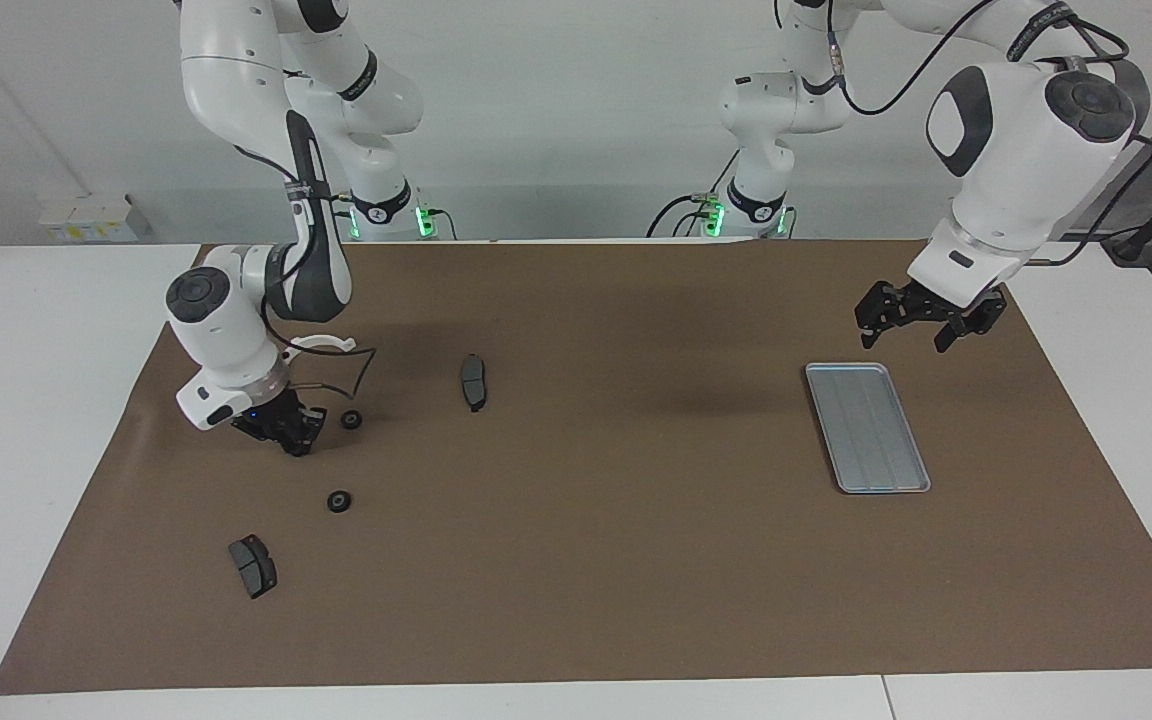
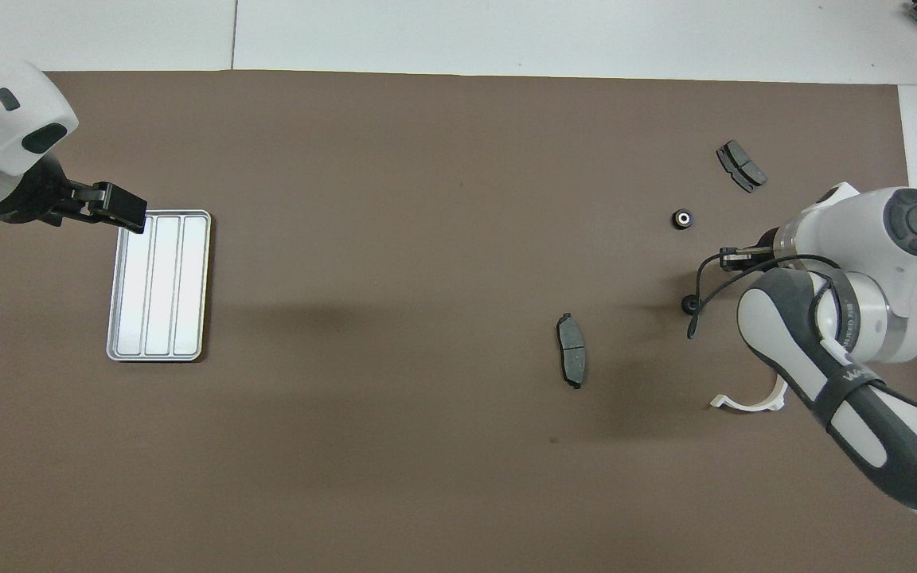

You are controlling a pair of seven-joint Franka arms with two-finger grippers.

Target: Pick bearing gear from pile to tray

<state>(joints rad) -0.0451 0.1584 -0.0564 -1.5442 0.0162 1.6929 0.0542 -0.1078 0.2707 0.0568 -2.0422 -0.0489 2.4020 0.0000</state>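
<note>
Overhead view: right pincer (image 1: 294, 432) arm-hidden.

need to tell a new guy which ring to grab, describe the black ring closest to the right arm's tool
On the brown mat, look toward the right arm's end, where loose parts lie scattered. The right tool is down at the mat there, and the ring lies just beside it. The other ring lies alone, farther from the robots.
</note>
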